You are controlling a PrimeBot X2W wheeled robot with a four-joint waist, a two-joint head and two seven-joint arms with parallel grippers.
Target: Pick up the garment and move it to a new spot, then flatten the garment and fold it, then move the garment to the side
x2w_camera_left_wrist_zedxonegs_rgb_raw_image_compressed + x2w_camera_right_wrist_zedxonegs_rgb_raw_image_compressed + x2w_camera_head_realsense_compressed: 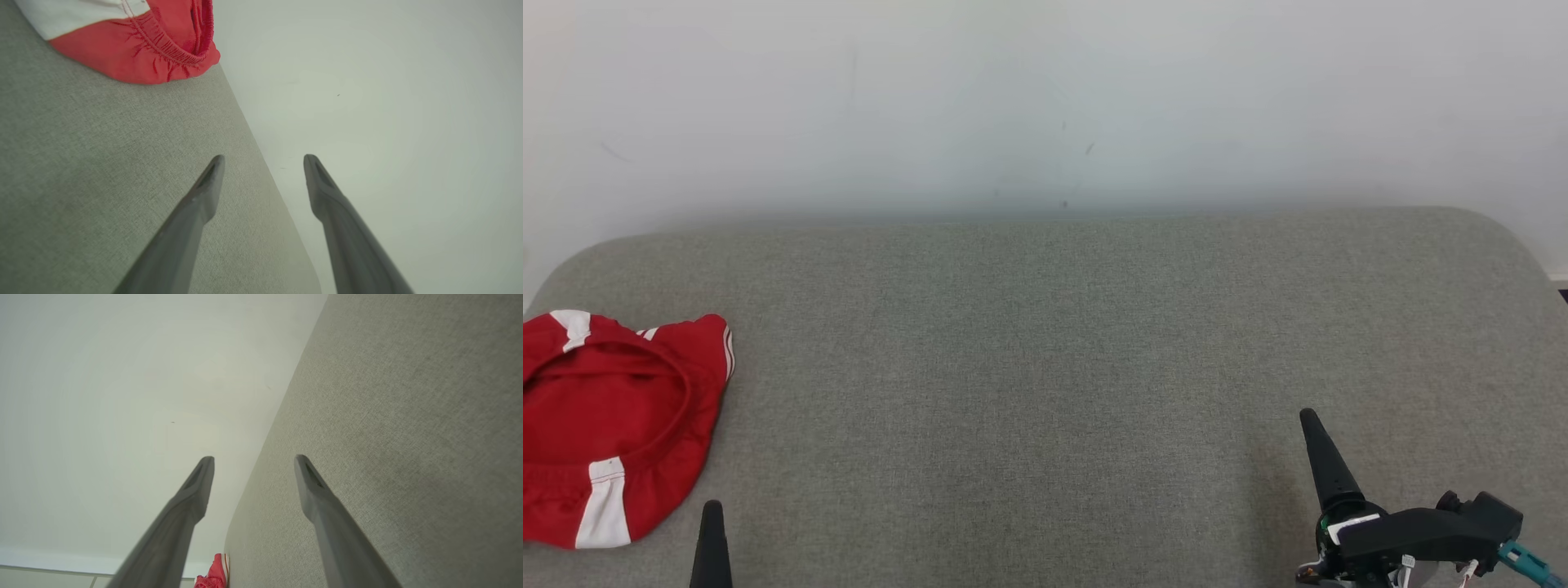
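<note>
Your garment (613,425) lies at the far left of the grey padded surface (1045,367), red with white stripes, and the head view's left border cuts it off. It lies as a loose heap, not flat. An elastic-gathered opening gapes upward in an oval, with one broad white stripe at the edge nearest you and another at the far edge. The part you can see runs longer from near to far than across, so its long axis seems to lie along the surface's left side (you cannot confirm this, as the rest is out of frame). Its rounded right edge points toward the middle of the surface.

Your left gripper (263,159) has its two fingers spread wide with nothing between them. In the left wrist view it hangs over the edge of the padding, one finger over the fabric and one against the pale wall (1045,98), with the garment's gathered hem ahead and apart from it. In the head view one finger (711,543) rises just beside the garment's near right edge without touching.

Your right gripper (254,459) is likewise spread and empty, low at the right of the surface, well apart from the garment, which shows as a small red scrap in the right wrist view.
</note>
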